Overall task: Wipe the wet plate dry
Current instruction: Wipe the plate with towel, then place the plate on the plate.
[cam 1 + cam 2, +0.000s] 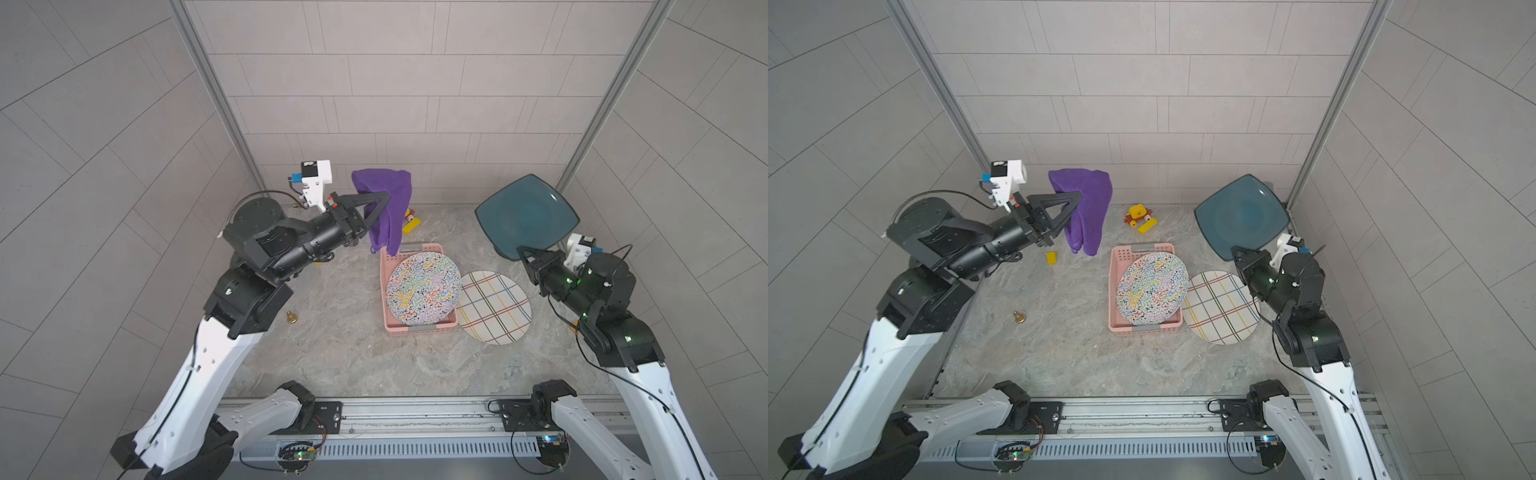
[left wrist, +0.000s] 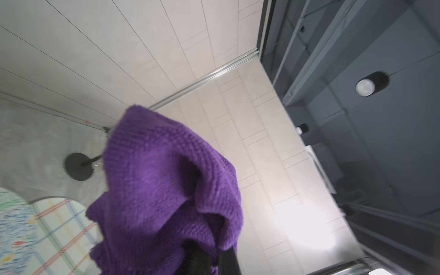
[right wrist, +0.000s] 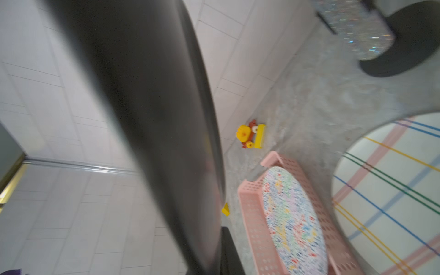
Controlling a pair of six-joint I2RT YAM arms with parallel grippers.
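A purple knitted cloth (image 1: 386,208) (image 1: 1090,208) (image 2: 166,185) hangs in the air at the back of the table, left of centre. My left gripper (image 1: 387,195) (image 1: 1079,195) (image 2: 210,258) is shut on its upper fold. A dark teal square plate (image 1: 525,216) (image 1: 1241,216) is held up and tilted at the back right. My right gripper (image 1: 521,249) (image 1: 1235,250) (image 3: 220,254) is shut on its near rim. In the right wrist view the plate (image 3: 142,119) shows as a dark blurred edge. Cloth and plate are well apart.
A pink basket (image 1: 415,330) (image 1: 1142,329) holds a round squiggle-patterned plate (image 1: 424,289). A plaid plate (image 1: 494,307) leans on its right side. A yellow toy car (image 1: 1138,214), a yellow block (image 1: 1052,257) and a small brass bell (image 1: 292,318) lie on the table.
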